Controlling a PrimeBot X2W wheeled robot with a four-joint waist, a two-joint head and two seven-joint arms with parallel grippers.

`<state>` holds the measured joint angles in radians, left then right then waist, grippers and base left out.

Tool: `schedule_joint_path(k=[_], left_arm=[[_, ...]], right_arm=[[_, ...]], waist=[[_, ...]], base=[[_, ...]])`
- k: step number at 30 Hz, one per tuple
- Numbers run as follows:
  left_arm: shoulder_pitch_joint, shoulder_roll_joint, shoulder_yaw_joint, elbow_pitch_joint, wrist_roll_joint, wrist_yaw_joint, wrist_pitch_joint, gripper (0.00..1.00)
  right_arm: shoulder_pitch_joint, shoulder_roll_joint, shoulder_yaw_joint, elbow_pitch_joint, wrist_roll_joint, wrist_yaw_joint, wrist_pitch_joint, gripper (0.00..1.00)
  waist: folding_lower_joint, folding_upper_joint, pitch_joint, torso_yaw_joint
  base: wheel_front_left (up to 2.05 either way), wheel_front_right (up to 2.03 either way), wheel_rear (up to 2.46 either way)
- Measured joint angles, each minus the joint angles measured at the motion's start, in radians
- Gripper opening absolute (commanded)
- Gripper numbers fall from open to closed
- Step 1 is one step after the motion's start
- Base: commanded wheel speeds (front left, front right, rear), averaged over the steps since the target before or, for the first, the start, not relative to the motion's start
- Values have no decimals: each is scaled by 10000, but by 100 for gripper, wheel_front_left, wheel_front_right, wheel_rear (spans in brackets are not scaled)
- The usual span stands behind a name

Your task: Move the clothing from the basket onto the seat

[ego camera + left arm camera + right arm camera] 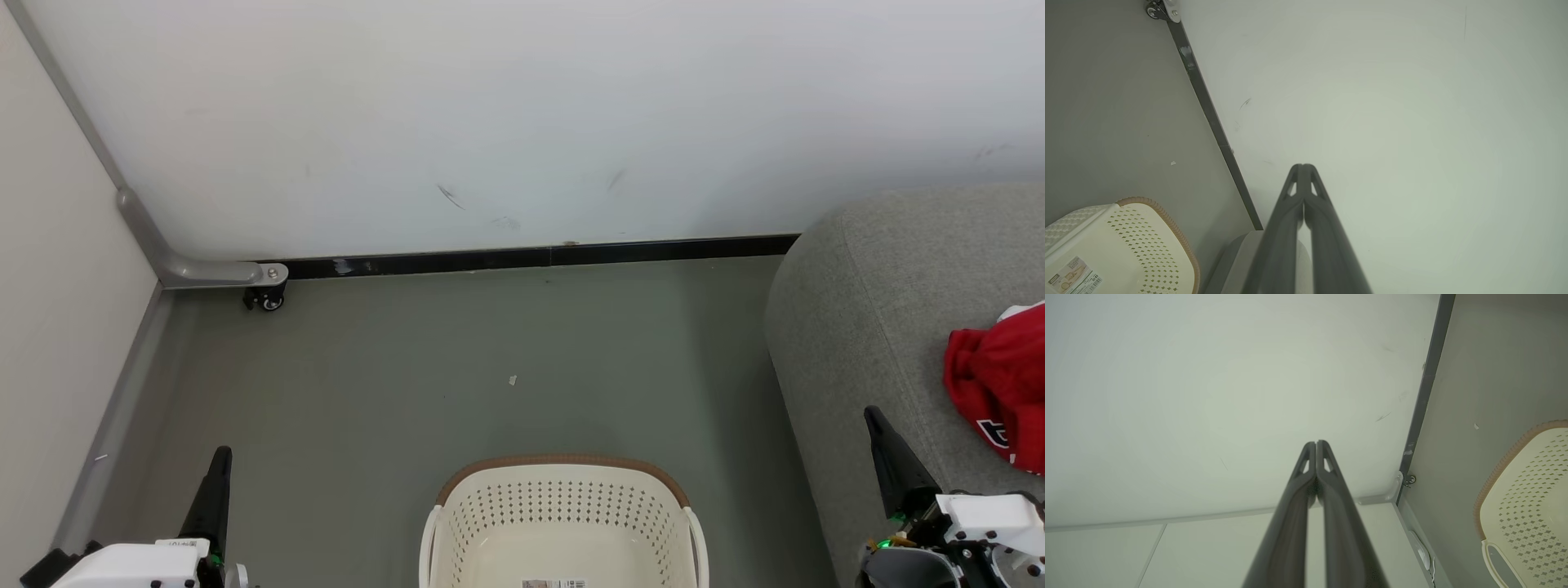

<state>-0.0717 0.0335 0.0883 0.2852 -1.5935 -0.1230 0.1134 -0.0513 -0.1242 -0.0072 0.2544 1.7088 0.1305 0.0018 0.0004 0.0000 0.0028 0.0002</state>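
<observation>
The clothing (pixel 992 384) is seen heaped on the seat (pixel 865 327), right of the basket (pixel 563 462) and just beyond the right gripper (pixel 872 412), which is much the nearer of the two. That gripper and the left gripper (pixel 223 452) are pressed fully closed, with nothing held. The basket is set between them; no cloth is seen in its visible part, so the transfer is judged done unless something is hidden at its near end.

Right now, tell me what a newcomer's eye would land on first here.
The red clothing, bunched on the grey sofa at the head view's right edge. Next, the cream basket on the floor at bottom centre, no clothing visible in it. The left pincer and right pincer flank it, shut.
</observation>
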Motion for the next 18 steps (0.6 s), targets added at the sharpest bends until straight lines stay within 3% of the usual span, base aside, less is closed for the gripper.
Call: schedule_joint_path(k=[18], left_arm=[[0, 0, -4, -42, -12, 0, 0, 0]], right_arm=[[0, 8, -38, 33, -2, 0, 69, 0]], waist=[[-1, 0, 1, -1]], base=[[0, 0, 0]])
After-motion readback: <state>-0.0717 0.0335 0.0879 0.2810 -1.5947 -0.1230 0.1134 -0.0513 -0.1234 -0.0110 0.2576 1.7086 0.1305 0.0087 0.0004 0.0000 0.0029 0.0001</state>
